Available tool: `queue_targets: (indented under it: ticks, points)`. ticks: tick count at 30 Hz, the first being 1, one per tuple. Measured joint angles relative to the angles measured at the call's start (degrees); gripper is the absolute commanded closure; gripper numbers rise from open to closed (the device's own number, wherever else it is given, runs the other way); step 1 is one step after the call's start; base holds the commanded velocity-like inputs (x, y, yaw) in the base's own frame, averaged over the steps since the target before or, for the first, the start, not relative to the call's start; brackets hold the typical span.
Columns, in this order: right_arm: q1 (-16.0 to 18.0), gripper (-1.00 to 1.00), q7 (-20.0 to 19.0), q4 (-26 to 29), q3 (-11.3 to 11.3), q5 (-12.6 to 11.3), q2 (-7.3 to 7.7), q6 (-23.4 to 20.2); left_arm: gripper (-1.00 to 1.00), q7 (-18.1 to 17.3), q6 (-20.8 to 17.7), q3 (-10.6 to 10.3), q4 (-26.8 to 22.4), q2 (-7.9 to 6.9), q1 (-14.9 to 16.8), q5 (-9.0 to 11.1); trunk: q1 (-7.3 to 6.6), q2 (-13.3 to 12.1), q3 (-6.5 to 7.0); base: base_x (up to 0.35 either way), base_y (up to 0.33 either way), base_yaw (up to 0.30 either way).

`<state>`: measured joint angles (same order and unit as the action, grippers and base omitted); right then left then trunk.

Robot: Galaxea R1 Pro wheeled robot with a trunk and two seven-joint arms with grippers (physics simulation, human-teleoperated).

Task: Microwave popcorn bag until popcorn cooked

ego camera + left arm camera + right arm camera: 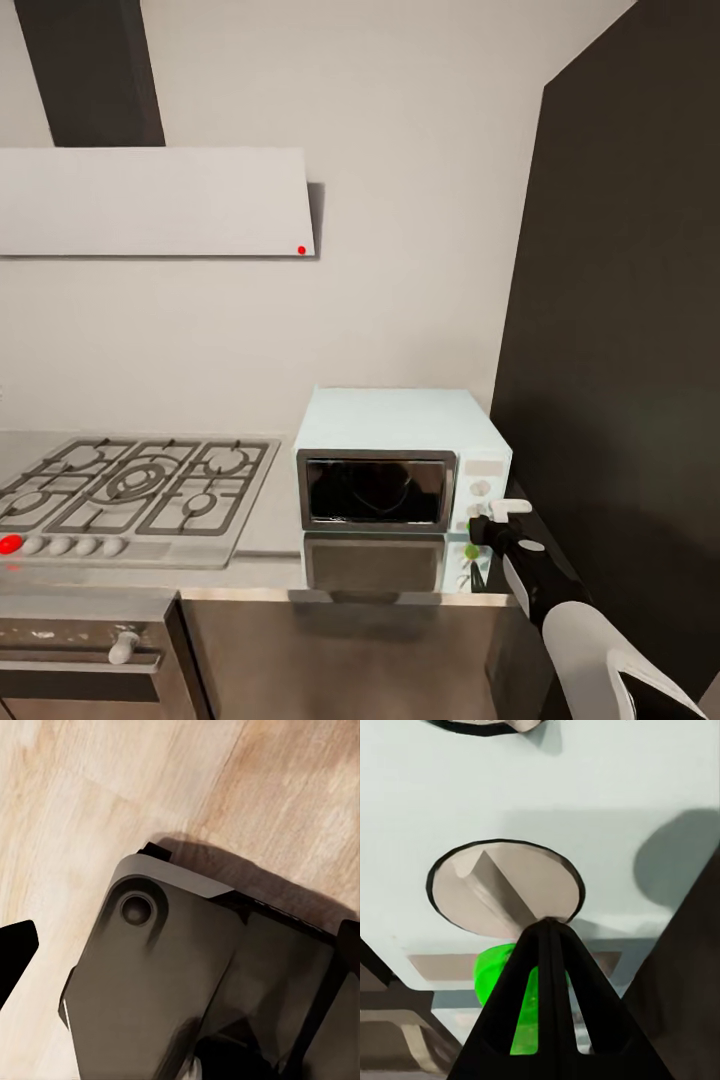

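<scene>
Mint-blue microwave [400, 460] door closed; right claw [547, 926] pressed together at lower knob [506, 889]; left claw state unclear.

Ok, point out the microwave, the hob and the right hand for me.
microwave [378, 489]: head view, dark glass door.
hob [140, 485]: head view, middle of the grate.
right hand [547, 926]: right wrist view, closed fingertips at the lower knob.

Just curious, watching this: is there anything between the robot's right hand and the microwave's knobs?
Nothing visible. The right hand is right at the microwave, its closed fingertips meeting the edge of the lower knob on the white panel. The door is shut.
</scene>
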<state>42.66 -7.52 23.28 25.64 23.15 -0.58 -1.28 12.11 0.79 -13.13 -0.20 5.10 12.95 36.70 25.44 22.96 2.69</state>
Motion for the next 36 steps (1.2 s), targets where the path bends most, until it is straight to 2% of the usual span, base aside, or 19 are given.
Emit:
queue_targets:
  ticks: [2,16,19,23,25,28,30,33,34,35,36]
  points:
    - [0.62,1.0,-0.15,0.01,-0.06,0.01,-0.04,0.0,-1.0,0.01,0.0,-0.01,0.02,0.11,-0.01,-0.01,0.36,-0.14,0.02,-0.295,0.0,0.0]
    - [0.63,1.0,-0.34,2.53,-0.44,0.68,-0.31,-0.98,-1.0,-0.02,-0.03,-0.01,0.04,0.36,-0.03,-0.02,0.35,-0.09,0.02,-0.345,0.0,0.0]
    - [0.62,1.0,-0.44,6.23,-0.4,4.24,-0.86,-6.99,-1.0,-0.02,-0.07,-0.01,0.04,0.41,-0.02,-0.05,0.35,-0.09,0.02,-0.346,0.0,0.0]
    - [0.6,1.0,-0.62,11.23,-0.15,4.5,-0.99,-24.43,-1.0,-0.02,-0.08,-0.01,0.04,0.45,0.01,-0.08,0.35,-0.09,0.02,-0.347,0.0,0.0]
    - [0.61,1.0,-0.65,12.57,-0.12,4.5,-1.01,-28.16,-1.0,-0.02,-0.08,-0.02,0.04,0.46,0.03,-0.08,0.35,-0.09,0.02,-0.346,0.0,0.0]
    - [0.59,1.0,-0.61,12.78,-0.08,4.68,-1.02,-30.07,-1.0,-0.02,-0.08,-0.02,0.04,0.5,0.0,-0.32,0.35,-0.09,0.02,-0.346,0.0,0.0]
    - [0.57,1.0,-0.53,11.26,-0.06,4.69,-1.02,-30.18,-1.0,-0.02,-0.08,-0.01,0.04,0.51,0.0,-0.4,0.36,-0.09,0.02,-0.347,0.0,0.0]
    - [0.55,1.0,0.07,1.41,0.08,4.64,-0.6,-29.17,-1.0,0.0,-0.07,-0.01,0.04,0.51,0.02,-0.37,0.35,-0.1,0.01,-0.346,0.0,0.0]
    - [0.57,1.0,0.24,-5.14,0.15,4.8,-0.32,-27.4,-1.0,0.0,-0.1,-0.01,0.04,0.51,0.01,-0.35,0.35,-0.08,0.01,-0.315,0.0,0.0]
    - [0.56,1.0,0.27,-13.1,0.18,4.77,0.09,-22.98,-1.0,-0.01,-0.12,-0.01,0.04,0.46,0.04,-0.33,0.35,-0.1,0.0,-0.287,0.0,0.0]
    - [0.49,1.0,0.38,-18.23,0.14,4.82,1.08,-18.71,-1.0,-0.01,-0.14,-0.01,0.05,0.44,0.02,-0.29,0.36,-0.08,0.0,-0.272,0.0,0.0]
